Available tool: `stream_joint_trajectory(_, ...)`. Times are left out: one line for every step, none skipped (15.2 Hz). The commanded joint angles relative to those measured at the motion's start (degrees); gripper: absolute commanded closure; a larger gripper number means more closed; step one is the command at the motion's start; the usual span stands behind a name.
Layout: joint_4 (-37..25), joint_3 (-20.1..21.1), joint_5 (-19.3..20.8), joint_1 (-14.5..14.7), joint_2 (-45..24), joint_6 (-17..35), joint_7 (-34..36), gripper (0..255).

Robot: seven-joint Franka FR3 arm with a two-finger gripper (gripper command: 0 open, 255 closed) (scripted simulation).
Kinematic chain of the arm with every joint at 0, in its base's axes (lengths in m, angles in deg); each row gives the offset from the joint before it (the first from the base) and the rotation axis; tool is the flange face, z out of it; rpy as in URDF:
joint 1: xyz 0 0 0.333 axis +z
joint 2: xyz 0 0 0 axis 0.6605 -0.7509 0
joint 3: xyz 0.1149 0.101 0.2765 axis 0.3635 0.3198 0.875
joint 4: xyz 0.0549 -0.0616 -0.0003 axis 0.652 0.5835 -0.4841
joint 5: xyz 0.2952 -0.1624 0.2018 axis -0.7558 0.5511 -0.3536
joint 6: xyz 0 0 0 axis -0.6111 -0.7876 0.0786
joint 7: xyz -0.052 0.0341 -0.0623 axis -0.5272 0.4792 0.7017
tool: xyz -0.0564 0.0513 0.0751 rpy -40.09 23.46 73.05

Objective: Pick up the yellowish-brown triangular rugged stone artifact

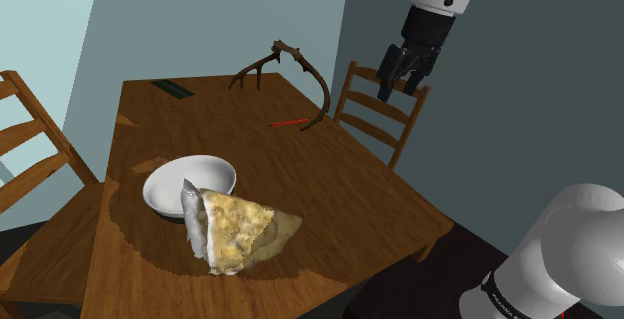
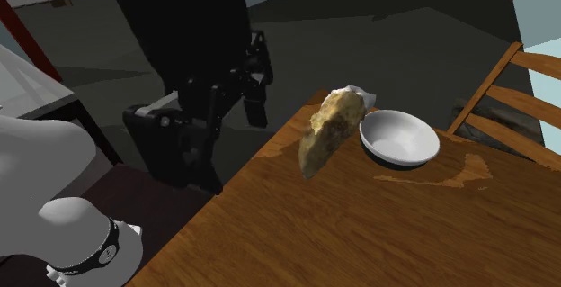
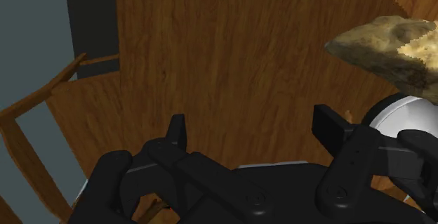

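My gripper [image 3: 253, 126] hangs high, jaws spread, empty. Yellow-brown stone wedge [image 1: 238, 229]: likely heavy, rigid, rough; pinch across narrow faces.

Shoulder camera looks down the table [image 1: 330, 187] from high off one end; the second faces back, close and low; the wrist camera peers down past the gripper [image 3: 253, 128]. All share the bowl [image 1: 190, 182].

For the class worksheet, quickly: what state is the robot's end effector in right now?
End effector: open, fingers apart, holding nothing; the yellowish-brown stone sits on the table beside the white bowl.
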Motion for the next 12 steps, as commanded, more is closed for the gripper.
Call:
stream_joint_trajectory(-2.9,2.9,1.0,0.7,-3.5,0.3,1.1,0)
stream_joint_trajectory(-4.4,4.3,1.6,1.0,-5.3,0.4,1.7,0)
stream_joint_trajectory(-5.8,5.7,2.3,1.3,-7.1,0.5,2.3,0)
stream_joint_trajectory(-7.3,7.2,3.1,1.5,-9.0,0.6,2.9,0)
stream_joint_trajectory(-8.8,8.6,4.0,1.8,-10.8,0.6,3.6,0)
stream_joint_trajectory(-10.4,10.0,4.9,2.0,-12.7,0.6,4.2,0)
stream_joint_trajectory(-12.0,11.5,6.0,2.2,-14.7,0.5,5.0,0)
stream_joint_trajectory(-13.6,12.9,7.1,2.4,-16.7,0.3,5.7,0)
stream_joint_trajectory(-15.3,14.4,8.4,2.7,-18.7,0.1,6.5,0)
stream_joint_trajectory(-17.0,15.8,9.7,3.0,-20.8,-0.2,7.4,0)
stream_joint_trajectory(-18.8,17.3,11.1,3.3,-23.0,-0.5,8.2,0)
stream_joint_trajectory(-20.6,18.7,12.7,3.6,-25.2,-1.0,9.2,0)
